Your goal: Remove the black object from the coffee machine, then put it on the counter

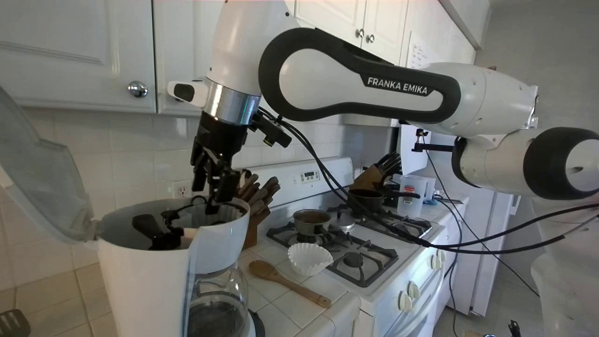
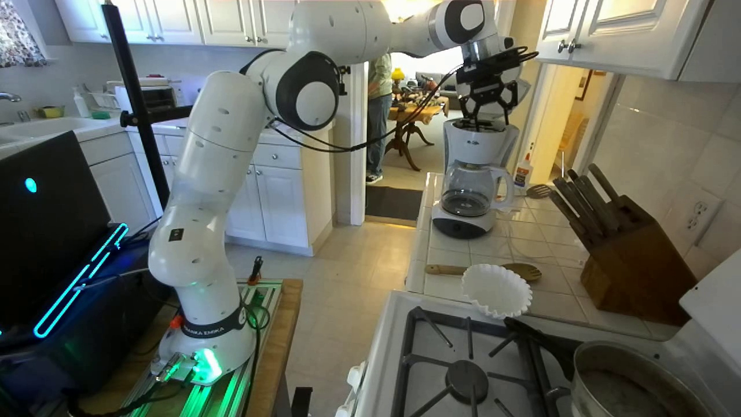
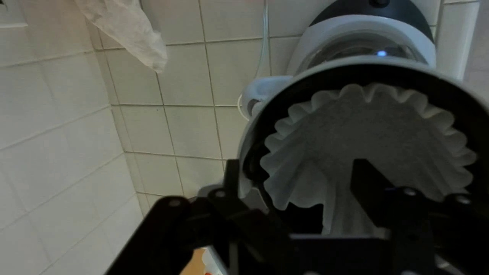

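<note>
Currently, the black filter basket (image 3: 366, 74) sits in the top of the coffee machine (image 1: 145, 281), mouth upward, central axis upright, beneath the gripper (image 3: 296, 170), which stands spread; contact cannot be determined.

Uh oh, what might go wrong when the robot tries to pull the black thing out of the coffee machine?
One finger of the open gripper hangs over the paper filter, so closing might crumple or tear it.
The other finger is near the white rim of the coffee machine; it might pinch that instead of the black basket and drag everything along.
The glass carafe sits below, so if the machine tips, it might break.
</note>
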### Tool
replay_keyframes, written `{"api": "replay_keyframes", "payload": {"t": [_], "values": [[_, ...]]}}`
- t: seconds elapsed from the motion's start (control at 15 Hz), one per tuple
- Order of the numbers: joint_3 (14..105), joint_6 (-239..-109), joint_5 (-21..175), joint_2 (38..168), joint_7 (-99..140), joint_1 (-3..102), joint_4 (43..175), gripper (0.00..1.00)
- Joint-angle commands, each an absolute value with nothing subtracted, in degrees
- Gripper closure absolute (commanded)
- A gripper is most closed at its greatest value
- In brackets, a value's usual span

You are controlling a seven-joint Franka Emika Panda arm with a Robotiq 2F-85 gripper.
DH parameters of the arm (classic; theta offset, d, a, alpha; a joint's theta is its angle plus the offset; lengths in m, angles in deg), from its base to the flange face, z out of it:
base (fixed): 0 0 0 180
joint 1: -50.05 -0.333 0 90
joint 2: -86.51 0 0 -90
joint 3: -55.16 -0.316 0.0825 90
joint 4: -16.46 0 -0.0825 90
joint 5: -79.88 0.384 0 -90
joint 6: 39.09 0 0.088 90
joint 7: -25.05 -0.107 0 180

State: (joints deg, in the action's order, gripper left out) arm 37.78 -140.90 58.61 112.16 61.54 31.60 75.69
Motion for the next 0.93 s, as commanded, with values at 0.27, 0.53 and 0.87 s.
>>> {"api": "replay_keyframes", "payload": {"t": [0.27,0.53,0.87], "values": [[39.0,-142.9,55.4,115.1,59.8,30.0,71.6,0.34],[39.8,-144.2,54.0,116.1,58.8,29.3,70.9,0.35],[40.8,-145.2,52.2,116.5,57.6,28.9,70.7,0.38]]}}
